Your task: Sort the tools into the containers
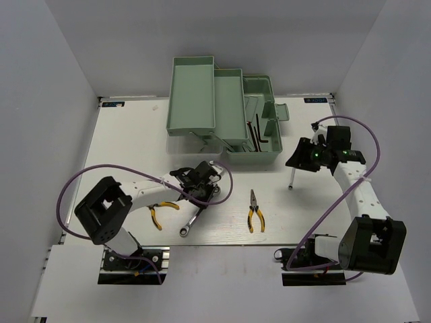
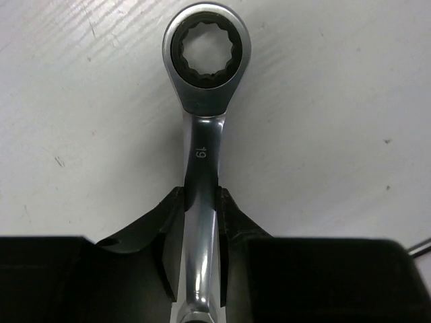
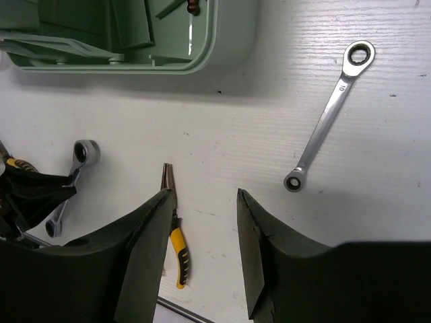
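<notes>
Securing the ratchet wrench (image 2: 202, 134) on the table (image 1: 135, 134), well short of the toolbox (image 1: 192, 94).
With left gripper (image 2: 201, 202) pinched tight on its shank, right gripper (image 3: 204, 195) half open and empty: raise straight, keep level, watch its far end for droop.

Ratchet wrench (image 2: 201, 168) tail off-frame below

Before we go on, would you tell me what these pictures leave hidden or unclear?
Left wrist: the ratchet wrench runs off the bottom edge, behind the left gripper.
Top external: the left pliers are partly under the left arm.
Right wrist: the middle pliers are half hidden by the right gripper.
</notes>
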Robot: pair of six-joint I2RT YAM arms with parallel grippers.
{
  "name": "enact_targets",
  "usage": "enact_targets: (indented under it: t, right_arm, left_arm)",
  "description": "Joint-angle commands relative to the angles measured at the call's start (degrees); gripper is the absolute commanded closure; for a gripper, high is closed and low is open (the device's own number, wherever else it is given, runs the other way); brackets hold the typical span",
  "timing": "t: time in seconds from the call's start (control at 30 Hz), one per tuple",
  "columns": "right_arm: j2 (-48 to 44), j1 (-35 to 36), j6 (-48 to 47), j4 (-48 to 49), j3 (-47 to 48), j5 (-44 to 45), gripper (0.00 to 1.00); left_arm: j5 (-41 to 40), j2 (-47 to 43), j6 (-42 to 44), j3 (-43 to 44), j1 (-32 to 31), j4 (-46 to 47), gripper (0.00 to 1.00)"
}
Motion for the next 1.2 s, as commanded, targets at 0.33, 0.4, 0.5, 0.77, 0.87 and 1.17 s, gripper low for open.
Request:
enact_targets:
  t: [0.33, 0.4, 0.5, 0.77, 0.87, 1.17]
  right_arm:
    - [-1.0, -1.2, 0.6, 2.2, -1.2, -2.9, 0.51]
    - [-1.1, -1.3, 0.6, 2.3, -1.2, -2.9, 0.51]
    - [-0.9, -1.3, 0.7, 2.4, -1.3, -2.9, 0.51]
    - [-1.1, -1.6, 0.5, 2.5, -1.7, -2.7, 0.51]
    - [-1.2, -1.6, 0.2, 2.5, -1.8, -2.3, 0.51]
    - [-3.1, -1.9, -0.7, 2.5, -3.2, -0.6, 0.52]
  left_arm:
    - [1.4, -10.1, 0.1, 8.8, -2.0, -6.0, 1.0]
    - [1.9, -10.7, 0.7, 9.9, -2.0, -6.6, 1.0]
    - [2.4, -11.4, 1.2, 12.0, -2.5, -6.6, 1.0]
    - [6.0, -12.5, 2.4, 18.8, -3.0, -5.4, 1.0]
    - [6.6, -11.1, 2.9, 23.2, -3.0, -4.8, 1.0]
    - [3.5, -1.7, 4.6, 40.3, -1.1, -4.8, 1.0]
